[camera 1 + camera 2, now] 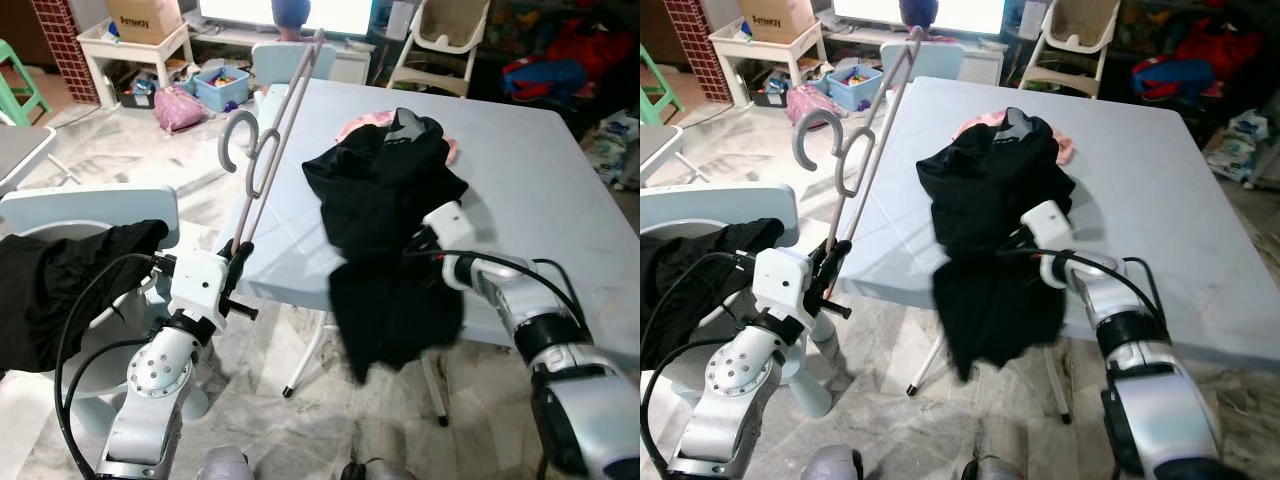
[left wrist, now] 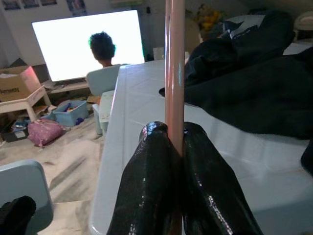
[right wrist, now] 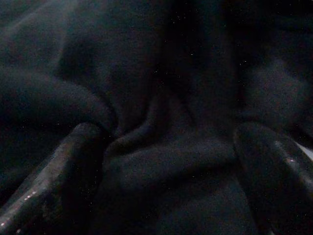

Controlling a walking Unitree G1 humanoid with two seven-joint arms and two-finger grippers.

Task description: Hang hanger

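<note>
The left tool (image 2: 176, 147) is clamped on one end of the pink hanger (image 1: 275, 140), its two black fingers (image 2: 151, 181) pressed together around the rod. The hanger is held up in the air over the bench's (image 1: 540, 180) near-left corner, slanting from the tool toward 1 o'clock, its grey hook (image 1: 236, 140) sticking out toward 9 o'clock. The right tool (image 3: 166, 142) has its fingers (image 3: 63, 166) apart and pushed into the black garment (image 1: 385, 200), which lies bunched on the bench and spills over the near edge. A pink cloth (image 1: 362, 127) lies just beyond the garment at 12 o'clock
</note>
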